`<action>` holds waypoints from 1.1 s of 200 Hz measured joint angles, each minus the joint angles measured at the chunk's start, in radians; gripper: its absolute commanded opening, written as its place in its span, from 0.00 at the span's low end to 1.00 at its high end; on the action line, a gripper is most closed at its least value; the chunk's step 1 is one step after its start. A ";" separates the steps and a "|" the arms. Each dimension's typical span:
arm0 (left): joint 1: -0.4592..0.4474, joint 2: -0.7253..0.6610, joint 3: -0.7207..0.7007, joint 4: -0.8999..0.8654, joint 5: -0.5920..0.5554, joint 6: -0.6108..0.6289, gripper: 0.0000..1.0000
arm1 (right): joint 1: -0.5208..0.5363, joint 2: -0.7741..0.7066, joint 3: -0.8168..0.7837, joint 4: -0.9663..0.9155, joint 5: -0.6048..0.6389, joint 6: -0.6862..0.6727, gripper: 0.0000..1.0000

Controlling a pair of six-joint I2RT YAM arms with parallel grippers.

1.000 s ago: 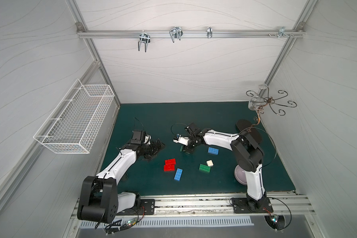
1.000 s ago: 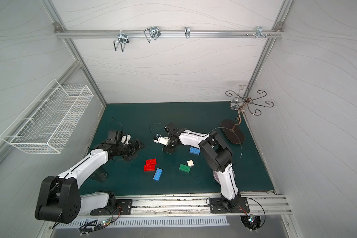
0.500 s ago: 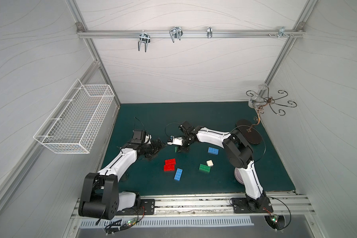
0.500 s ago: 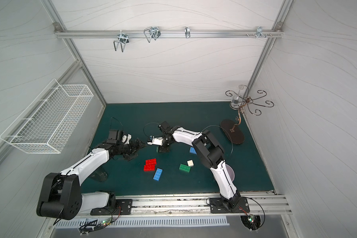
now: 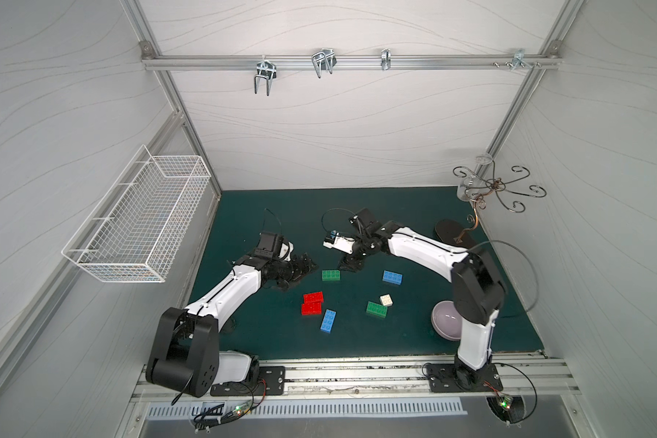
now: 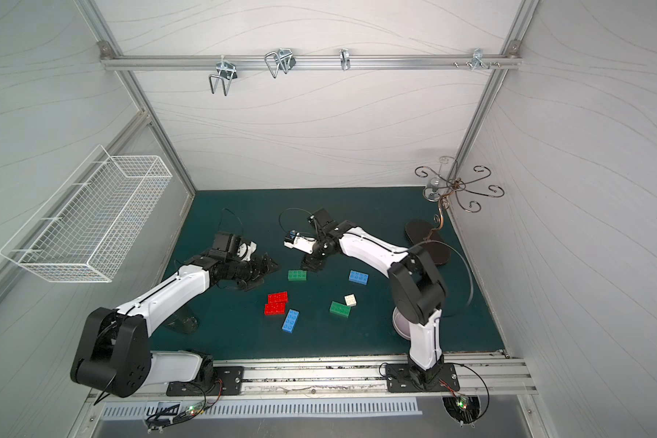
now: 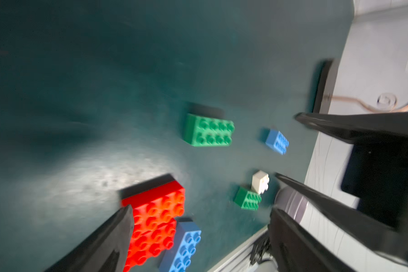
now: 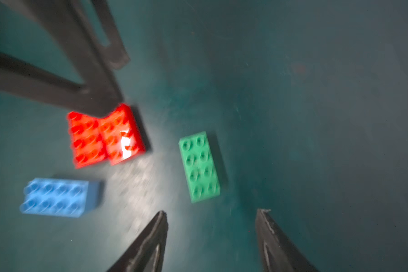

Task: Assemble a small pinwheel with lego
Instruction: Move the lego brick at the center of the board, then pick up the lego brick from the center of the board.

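Swung across the dark green surface point(image 5: 414, 204) since a second ago with the right fingers point(image 8: 267, 237), now spread and empty. Holds the left fingers point(image 7: 108, 240) wide apart too, gripping nothing. Leaves one green brick point(image 5: 330, 275) flat between both pairs, two touching red bricks point(image 5: 312, 302) and a blue brick point(image 5: 328, 321) near the left fingers, another green brick point(image 5: 376, 309), blue brick point(image 5: 392, 277) and white brick point(image 5: 385, 300) farther off.

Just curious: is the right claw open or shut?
Open: the right gripper shows its two fingers apart in the wrist view, with nothing between them.
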 measured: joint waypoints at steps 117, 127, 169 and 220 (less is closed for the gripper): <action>-0.079 0.033 -0.007 -0.004 0.081 0.029 0.93 | 0.100 -0.206 -0.372 -0.163 0.102 -0.006 0.60; -0.079 0.033 -0.007 -0.004 0.079 0.029 0.93 | 0.100 -0.188 -0.370 -0.164 0.105 -0.006 0.61; -0.079 0.034 -0.007 -0.002 0.076 0.029 0.93 | 0.105 -0.111 -0.366 -0.167 0.139 0.005 0.59; -0.079 0.058 -0.007 0.001 0.076 0.030 0.94 | 0.116 -0.067 -0.366 -0.161 0.176 0.020 0.39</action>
